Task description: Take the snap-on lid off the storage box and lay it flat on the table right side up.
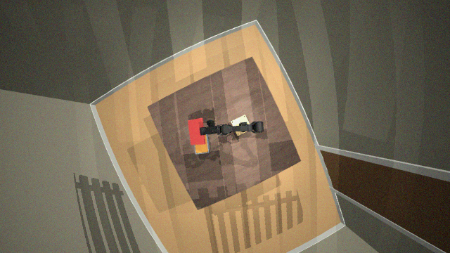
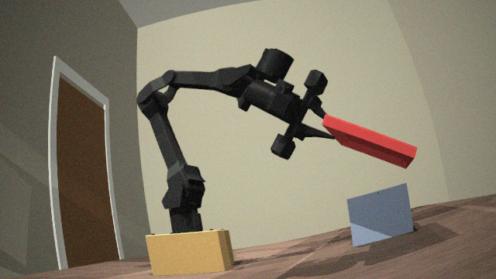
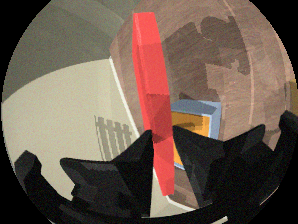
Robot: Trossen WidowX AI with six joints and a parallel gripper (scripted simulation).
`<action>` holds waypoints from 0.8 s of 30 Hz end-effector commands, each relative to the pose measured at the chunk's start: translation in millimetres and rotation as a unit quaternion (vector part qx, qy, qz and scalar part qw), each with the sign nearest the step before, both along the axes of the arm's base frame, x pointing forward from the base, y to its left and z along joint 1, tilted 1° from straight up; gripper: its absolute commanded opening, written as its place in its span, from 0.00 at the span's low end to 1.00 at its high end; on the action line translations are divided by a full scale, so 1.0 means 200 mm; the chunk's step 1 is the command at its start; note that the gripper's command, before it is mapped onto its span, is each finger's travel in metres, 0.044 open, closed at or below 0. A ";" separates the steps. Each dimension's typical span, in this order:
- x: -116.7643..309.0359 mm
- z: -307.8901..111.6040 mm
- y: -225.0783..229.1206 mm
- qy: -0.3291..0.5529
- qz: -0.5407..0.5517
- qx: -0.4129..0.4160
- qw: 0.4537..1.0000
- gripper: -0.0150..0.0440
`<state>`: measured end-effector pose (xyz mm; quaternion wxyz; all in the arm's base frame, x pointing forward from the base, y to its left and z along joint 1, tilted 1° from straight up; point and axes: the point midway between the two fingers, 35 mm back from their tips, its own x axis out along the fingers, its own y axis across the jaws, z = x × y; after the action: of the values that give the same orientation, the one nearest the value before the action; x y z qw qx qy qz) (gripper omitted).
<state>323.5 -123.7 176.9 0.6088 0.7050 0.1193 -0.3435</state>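
Note:
The red lid (image 1: 196,131) (image 2: 372,138) (image 3: 152,70) is held in the air above the storage box, sloping down away from the arm in the exterior view. My gripper (image 2: 329,127) (image 3: 161,132) is shut on the lid's near edge. The blue storage box (image 2: 380,217) (image 3: 215,120) stands upright on the table, open at the top. Its orange inside (image 1: 202,148) (image 3: 197,121) shows in the top view and the wrist view. The lid covers part of the box from above in the top view, with a gap between them in the exterior view.
The arm's yellow base block (image 1: 240,121) (image 2: 186,253) stands on the brown wooden table (image 1: 239,81) (image 2: 294,256). The table's edge shows beyond the lid in the top view. Shadows fall across the table around the box.

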 end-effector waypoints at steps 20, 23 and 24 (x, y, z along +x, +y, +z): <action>-0.10 0.01 -0.21 -0.005 0.003 -0.005 1.000 0.25; -0.11 0.01 -0.24 -0.005 0.003 -0.005 1.000 0.25; -0.11 0.01 -0.25 -0.004 0.003 -0.005 1.000 0.25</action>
<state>301.7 -166.7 173.8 0.6083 0.7045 0.1198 -0.3453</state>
